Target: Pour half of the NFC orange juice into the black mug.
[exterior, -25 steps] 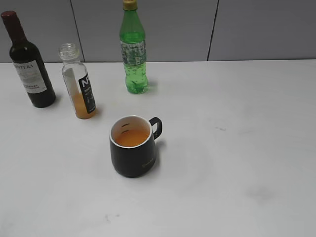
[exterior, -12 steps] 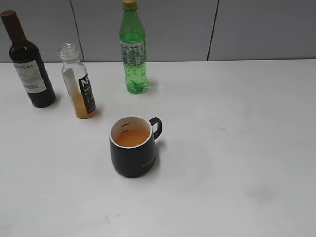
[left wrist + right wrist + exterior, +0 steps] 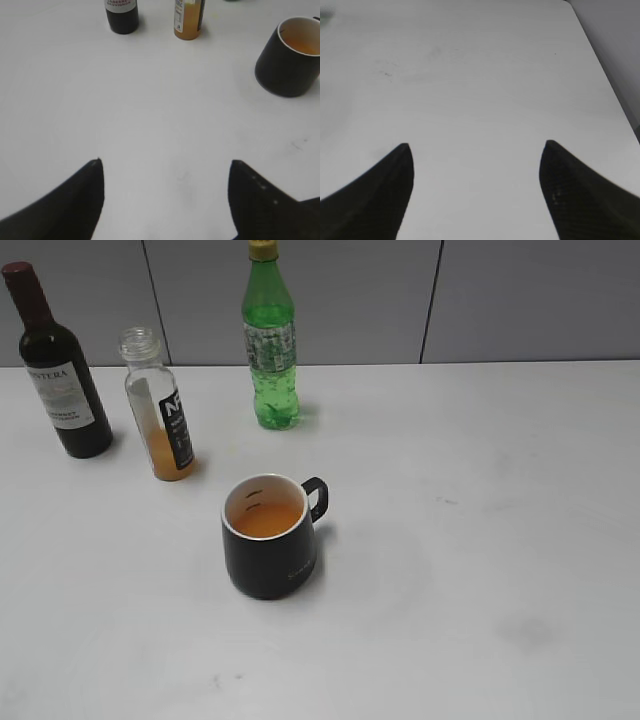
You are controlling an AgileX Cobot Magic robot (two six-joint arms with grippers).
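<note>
The NFC orange juice bottle stands uncapped at the back left of the white table, with orange liquid only in its lower part; its base shows in the left wrist view. The black mug stands in the middle, handle to the right, with orange liquid inside; it also shows at the upper right of the left wrist view. My left gripper is open and empty, well short of both. My right gripper is open and empty over bare table. Neither gripper shows in the exterior view.
A dark wine bottle stands at the far left, next to the juice bottle. A tall green soda bottle stands at the back centre. A grey wall runs behind the table. The table's right edge shows in the right wrist view.
</note>
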